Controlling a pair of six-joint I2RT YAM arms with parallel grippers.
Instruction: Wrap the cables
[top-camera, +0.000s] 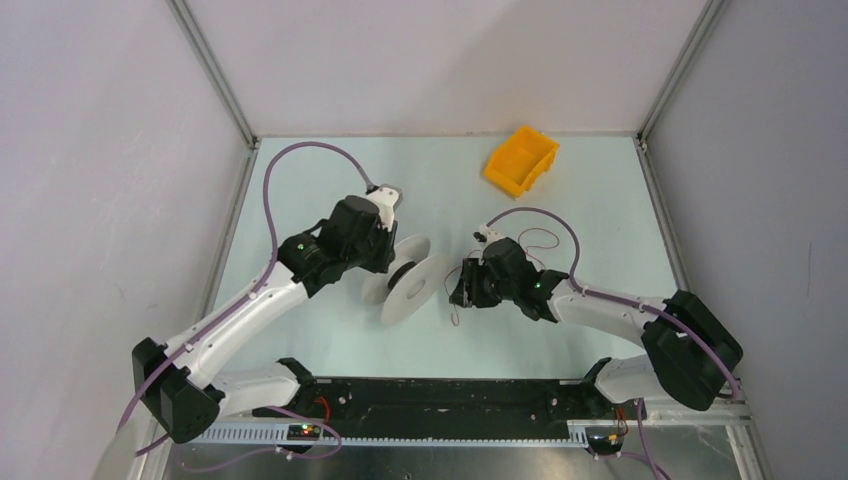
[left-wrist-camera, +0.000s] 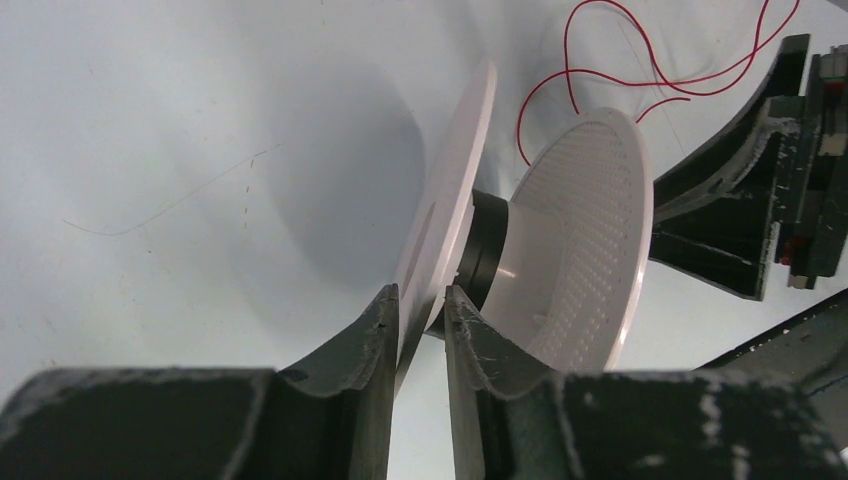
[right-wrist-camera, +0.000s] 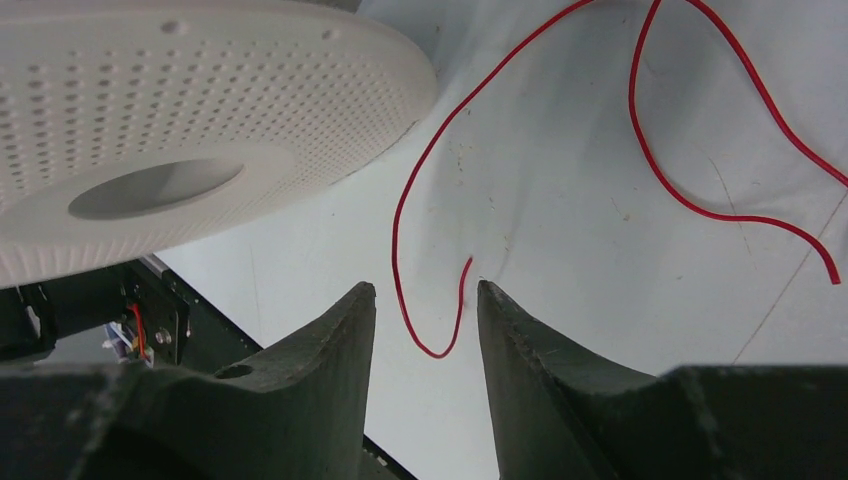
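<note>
Up top: a white two-disc spool (top-camera: 405, 281) with a black hub is held above the pale table (top-camera: 330, 350). The hair-thin red cable (top-camera: 541, 231) curls loosely by the right arm.

Left wrist: the left gripper (left-wrist-camera: 420, 310) is pinched narrow on the smooth flange's thin rim. The far flange is dimpled all over.

Right wrist: the right gripper (right-wrist-camera: 425, 300) stands half-wide, gripping nothing. The cable's hooked end lies on the table in the gap.

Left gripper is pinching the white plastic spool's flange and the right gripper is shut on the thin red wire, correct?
Not the right gripper: the right wrist view shows it open, the thin red wire looping loose between its fingers. The left gripper does pinch the white plastic spool's flange.
</note>
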